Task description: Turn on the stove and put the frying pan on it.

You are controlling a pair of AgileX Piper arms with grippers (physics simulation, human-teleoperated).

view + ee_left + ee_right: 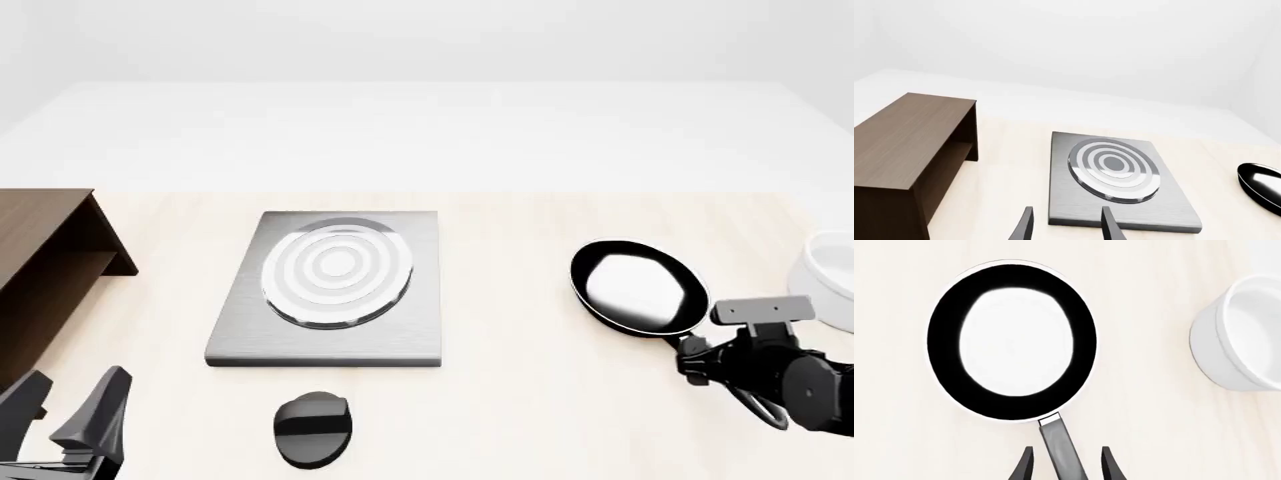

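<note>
The stove (400,335) is a grey metal plate with a ringed round burner (336,270) at the table's centre-left. Its black oval knob (310,428) lies apart, in front of the plate. The stove also shows in the left wrist view (1161,210). The frying pan (638,288) sits on the table to the stove's right. My right gripper (1066,466) is open, its fingers astride the pan's thin handle (1057,437) without touching it. In the front view the right gripper (703,352) is just in front of the pan. My left gripper (67,412) is open and empty, near the front left.
A dark brown wooden shelf (40,265) stands at the left edge, beside the stove. A white bowl (830,280) stands at the right edge, close to the pan and my right arm. The bowl also shows in the right wrist view (1237,340).
</note>
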